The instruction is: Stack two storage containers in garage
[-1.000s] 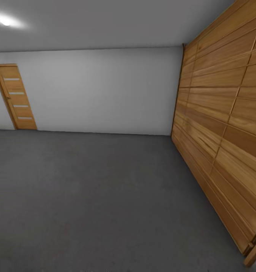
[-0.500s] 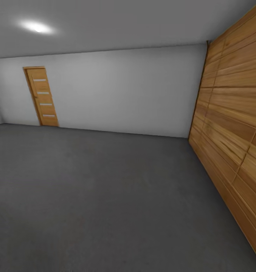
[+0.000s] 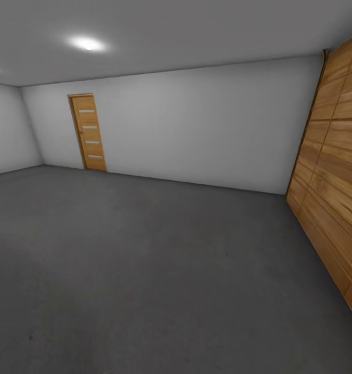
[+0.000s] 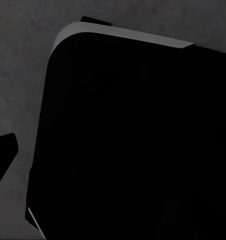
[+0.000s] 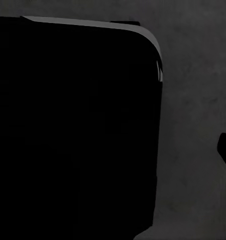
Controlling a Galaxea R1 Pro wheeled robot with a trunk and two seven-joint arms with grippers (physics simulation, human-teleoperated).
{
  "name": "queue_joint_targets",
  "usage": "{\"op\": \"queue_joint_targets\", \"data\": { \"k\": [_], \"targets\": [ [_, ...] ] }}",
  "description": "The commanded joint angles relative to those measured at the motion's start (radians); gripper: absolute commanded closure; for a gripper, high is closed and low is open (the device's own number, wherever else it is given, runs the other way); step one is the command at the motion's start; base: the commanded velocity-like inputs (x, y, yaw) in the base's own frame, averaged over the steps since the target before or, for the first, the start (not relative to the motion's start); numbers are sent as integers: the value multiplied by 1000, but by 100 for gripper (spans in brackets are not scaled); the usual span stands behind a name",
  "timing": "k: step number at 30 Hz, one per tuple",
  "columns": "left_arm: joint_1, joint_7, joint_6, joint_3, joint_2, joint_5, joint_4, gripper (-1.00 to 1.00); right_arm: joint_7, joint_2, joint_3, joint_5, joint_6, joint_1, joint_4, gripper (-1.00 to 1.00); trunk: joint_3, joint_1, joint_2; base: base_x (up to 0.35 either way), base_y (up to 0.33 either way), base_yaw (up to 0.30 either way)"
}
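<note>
Grey concrete floor (image 3: 144, 270) spreads across the garage from near to far, meeting a plain white wall (image 3: 196, 130) at the back. Slatted wooden doors (image 3: 337, 182) run along the right side. A narrow wooden door (image 3: 87, 132) stands far left in the white wall, under a ceiling light (image 3: 86, 43). Both wrist views look down on the same floor past a black rounded body (image 4: 133, 140); whether either end effector is clenched or released cannot be told.
</note>
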Motion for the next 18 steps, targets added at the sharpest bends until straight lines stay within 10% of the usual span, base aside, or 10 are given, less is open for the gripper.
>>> {"op": "queue_joint_targets", "data": {
  "k": [1, 18],
  "targets": [
    [0, -1, -2, 2, 0, 9, 0, -100, -1, 0, 1, 1, -5, 0, 1, -100, -1, 0, 0, 0, 0, 283],
    [0, -1, -2, 2, 1, 14, 0, -100, -1, 1, 2, 2, -5, 0, 1, -100, -1, 0, 0, 0, 0, 283]
  ]
}}
